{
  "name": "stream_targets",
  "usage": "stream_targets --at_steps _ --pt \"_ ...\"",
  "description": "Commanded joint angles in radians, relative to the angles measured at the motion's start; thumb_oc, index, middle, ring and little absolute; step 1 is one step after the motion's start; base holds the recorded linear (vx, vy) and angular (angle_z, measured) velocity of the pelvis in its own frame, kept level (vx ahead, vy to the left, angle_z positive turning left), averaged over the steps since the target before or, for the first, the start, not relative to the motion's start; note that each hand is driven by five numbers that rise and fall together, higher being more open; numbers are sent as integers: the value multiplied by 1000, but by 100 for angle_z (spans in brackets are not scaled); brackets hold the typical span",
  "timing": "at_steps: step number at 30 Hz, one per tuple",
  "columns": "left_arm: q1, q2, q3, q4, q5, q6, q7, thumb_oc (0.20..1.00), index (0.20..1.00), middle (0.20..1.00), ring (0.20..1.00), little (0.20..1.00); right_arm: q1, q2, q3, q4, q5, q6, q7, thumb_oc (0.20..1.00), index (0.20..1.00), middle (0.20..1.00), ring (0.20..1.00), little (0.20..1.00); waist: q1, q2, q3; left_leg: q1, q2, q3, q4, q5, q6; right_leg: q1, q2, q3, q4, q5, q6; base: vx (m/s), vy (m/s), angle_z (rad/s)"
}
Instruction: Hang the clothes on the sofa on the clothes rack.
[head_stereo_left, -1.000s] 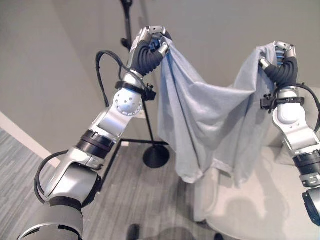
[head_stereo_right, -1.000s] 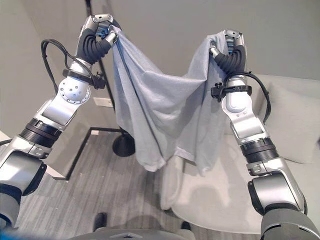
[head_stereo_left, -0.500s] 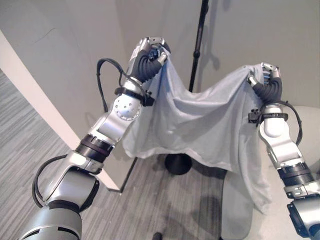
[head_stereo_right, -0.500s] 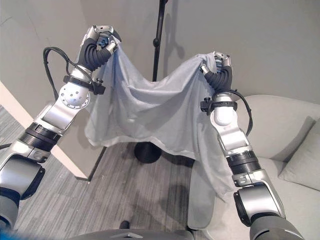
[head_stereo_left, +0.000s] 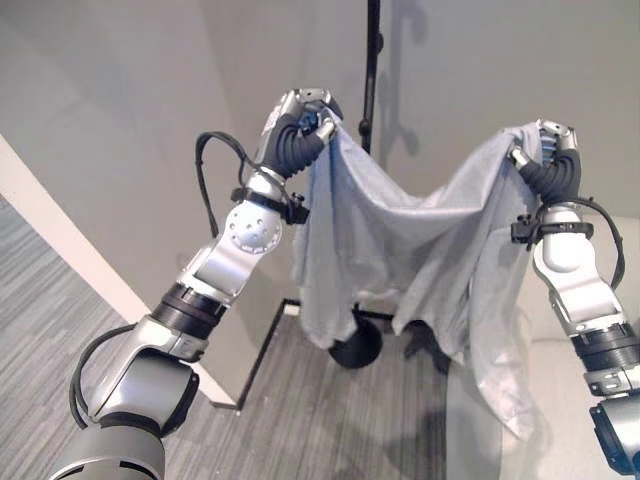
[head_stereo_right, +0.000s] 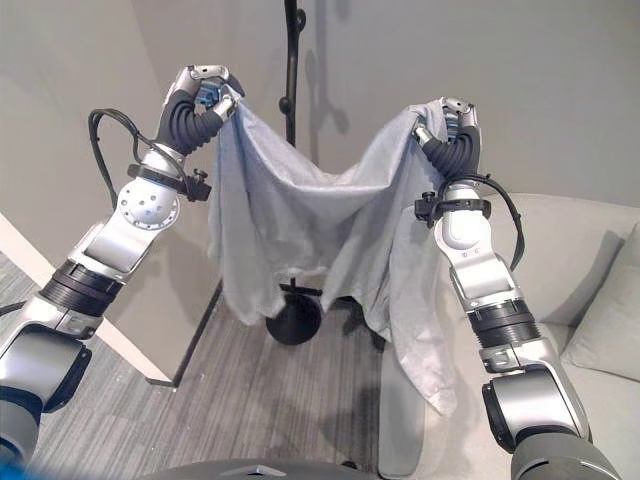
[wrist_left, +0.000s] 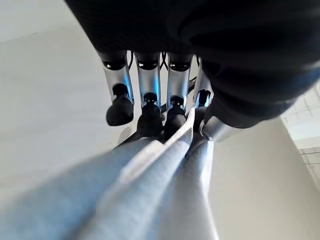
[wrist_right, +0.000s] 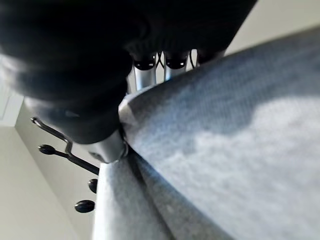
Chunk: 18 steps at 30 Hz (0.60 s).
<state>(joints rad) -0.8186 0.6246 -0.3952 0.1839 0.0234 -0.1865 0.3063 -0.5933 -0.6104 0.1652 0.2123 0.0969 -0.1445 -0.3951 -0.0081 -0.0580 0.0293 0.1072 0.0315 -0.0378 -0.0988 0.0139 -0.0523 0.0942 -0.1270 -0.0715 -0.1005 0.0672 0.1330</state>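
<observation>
Right wrist view alone shows rack (wrist_right: 65, 150) pegs; both hands' curled fingers (wrist_left: 150, 117) grip the shirt (head_stereo_left: 420, 240).

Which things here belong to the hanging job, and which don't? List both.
Job:
- light blue garment, stretched between left hand and right hand
- black clothes rack behind it

Not the job:
- sofa
- cushion on the sofa
- grey carpet

Soft matt grey cloth garment (head_stereo_left: 400, 240), black metal rack (head_stereo_left: 371, 60)
</observation>
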Motion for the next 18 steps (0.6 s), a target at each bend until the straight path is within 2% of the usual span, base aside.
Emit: stream_targets --at_steps 1,11,14,18 --pt "-59 -7 45 35 8 -27 22 200 200 200 200 200 -46 -42 -18 -10 8 -46 -6 200 200 200 200 200 17 -6 -89 -5 -27 40 11 -54 9 -9 -7 15 13 -12 46 0 0 0" --pt "-53 -11 43 35 4 -25 21 200 200 200 200 200 -50 -29 -28 -1 2 -39 -18 200 200 200 200 200 15 -4 -83 -6 -32 46 11 -63 25 -18 -33 21 24 0 67 -2 24 0" --pt "-67 -6 36 38 2 -26 22 200 200 200 200 200 -70 -35 -16 9 -6 -32 -14 200 200 200 200 200 18 3 -65 -4 -42 46 17 -80 41 -65 -53 32 126 -14 83 -46 80 -4" --pt "-76 -5 30 31 3 -26 24 200 200 200 200 200 -103 -55 -3 12 -11 -24 -12 200 200 200 200 200 4 9 -19 14 -73 35 38 -98 71 -159 -77 83 332 91 96 -24 115 -13"
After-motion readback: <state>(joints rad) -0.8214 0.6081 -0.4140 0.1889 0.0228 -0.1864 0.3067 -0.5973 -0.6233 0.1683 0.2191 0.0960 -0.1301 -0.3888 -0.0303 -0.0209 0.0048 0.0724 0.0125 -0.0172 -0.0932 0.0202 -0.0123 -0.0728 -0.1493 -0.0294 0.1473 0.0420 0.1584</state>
